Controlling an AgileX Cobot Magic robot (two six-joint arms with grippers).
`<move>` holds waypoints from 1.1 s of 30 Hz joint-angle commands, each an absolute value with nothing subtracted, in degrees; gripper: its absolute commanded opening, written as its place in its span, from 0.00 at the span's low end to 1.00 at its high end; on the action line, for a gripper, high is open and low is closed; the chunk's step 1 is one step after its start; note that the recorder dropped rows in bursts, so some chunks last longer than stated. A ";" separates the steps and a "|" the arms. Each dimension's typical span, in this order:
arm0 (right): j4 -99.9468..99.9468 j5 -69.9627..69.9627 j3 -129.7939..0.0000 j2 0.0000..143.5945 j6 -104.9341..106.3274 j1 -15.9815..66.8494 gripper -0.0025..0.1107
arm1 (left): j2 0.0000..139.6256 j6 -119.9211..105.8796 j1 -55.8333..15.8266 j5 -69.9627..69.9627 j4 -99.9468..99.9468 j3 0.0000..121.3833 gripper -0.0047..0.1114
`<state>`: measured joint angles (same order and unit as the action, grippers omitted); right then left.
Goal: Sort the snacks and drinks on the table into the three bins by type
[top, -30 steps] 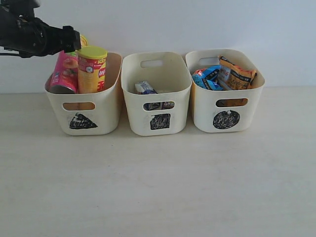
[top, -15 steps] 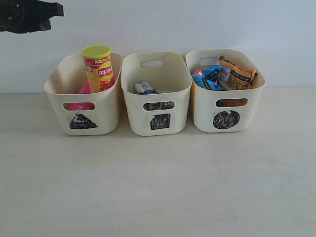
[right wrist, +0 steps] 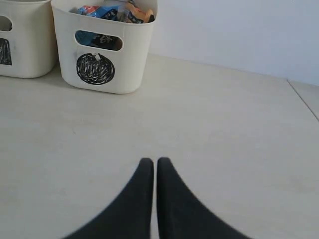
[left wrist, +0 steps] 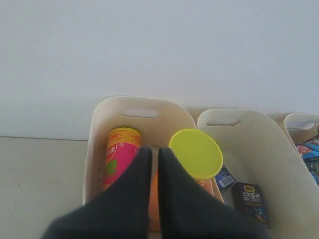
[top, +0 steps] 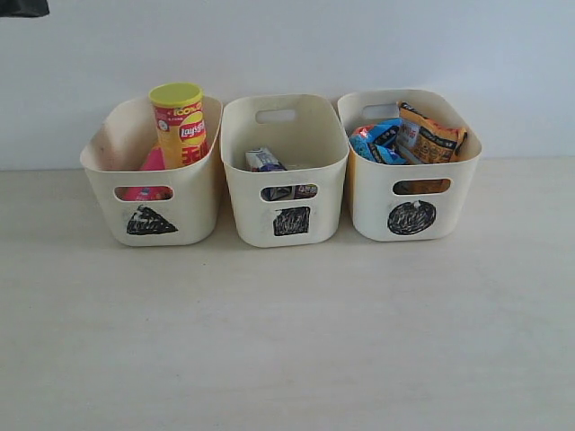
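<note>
Yellow-lidded tube (left wrist: pixel 195 153) and pink tube (left wrist: pixel 118 157) well beneath the closed left fingers (left wrist: pixel 142 172)

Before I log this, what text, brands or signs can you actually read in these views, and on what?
"Lay's": on the yellow chip tube.
Black triangle scribble: left bin.
Black square scribble: middle bin.
Black circle scribble: right bin.
Print on the pink tube, dark carton, white carton, blue bag and orange bag: too small or blurred to read.
</note>
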<state>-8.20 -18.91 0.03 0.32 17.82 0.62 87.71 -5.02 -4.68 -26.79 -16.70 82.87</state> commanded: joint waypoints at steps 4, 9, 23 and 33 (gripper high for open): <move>-8.36 -18.39 0.00 0.00 17.97 0.23 0.02 | 74.04 -4.35 -4.60 -27.09 -17.48 75.26 0.08; -8.36 -18.39 0.00 0.00 17.97 0.23 0.02 | 63.99 -4.35 -4.60 -27.09 -17.48 70.23 0.08; -8.36 -18.39 0.00 0.00 17.97 0.23 0.02 | 36.47 -4.35 -4.60 -27.25 -17.62 57.79 0.08; -8.36 -18.39 0.00 0.00 17.97 0.23 0.02 | 21.83 -4.45 -4.60 -31.56 -18.24 51.42 0.08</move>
<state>-8.20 -18.91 0.03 0.32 17.82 0.62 24.72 -5.02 -4.68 -30.23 -17.47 52.46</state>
